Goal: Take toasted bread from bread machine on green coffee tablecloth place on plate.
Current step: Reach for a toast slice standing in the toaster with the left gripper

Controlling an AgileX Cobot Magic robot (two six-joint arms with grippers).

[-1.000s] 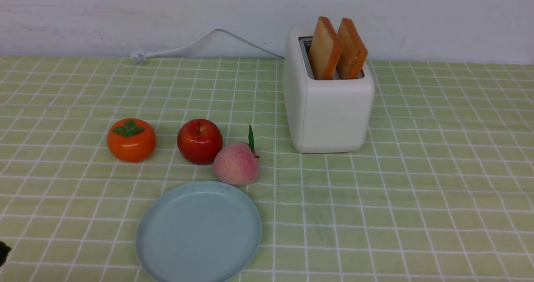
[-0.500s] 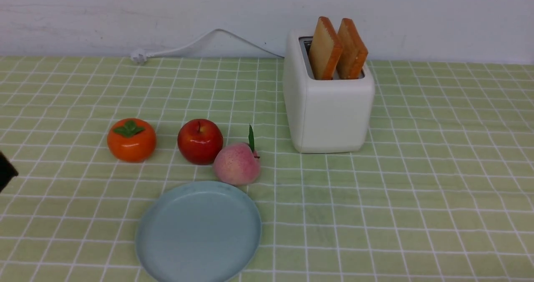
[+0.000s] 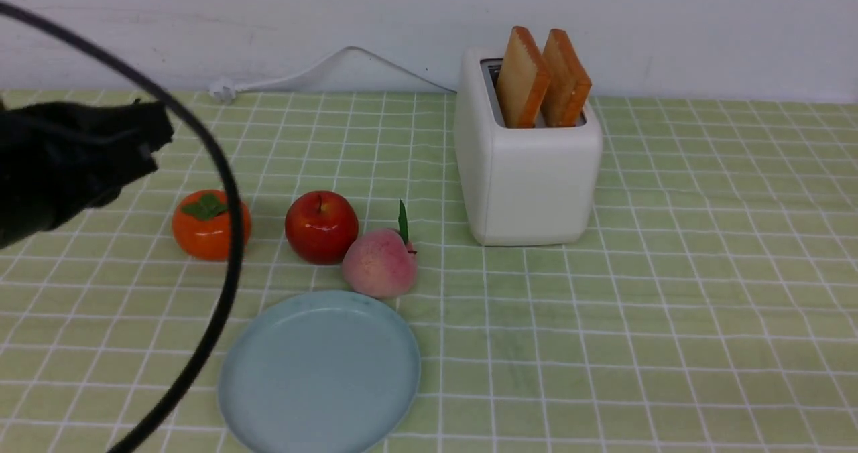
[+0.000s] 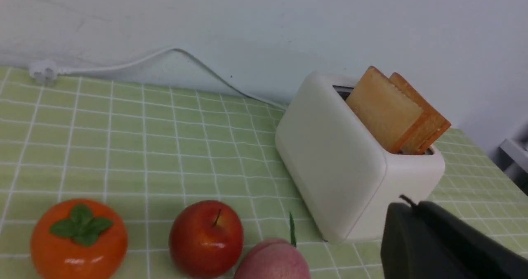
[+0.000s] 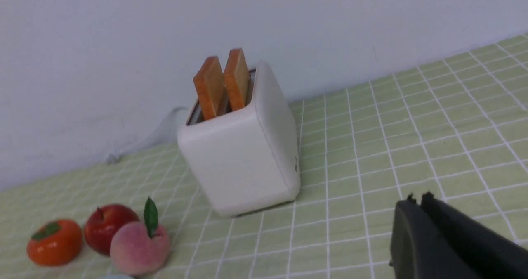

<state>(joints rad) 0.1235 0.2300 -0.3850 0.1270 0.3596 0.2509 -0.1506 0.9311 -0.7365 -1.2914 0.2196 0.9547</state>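
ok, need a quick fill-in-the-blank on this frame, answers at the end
1. The bread machine holds ____ slices of toasted bread.
2. The plate has ____ on it.
3. The fruit closest to the plate is the ____.
4. The cord leaves the bread machine toward the robot's ____.
Missing words: two; nothing; peach; left.
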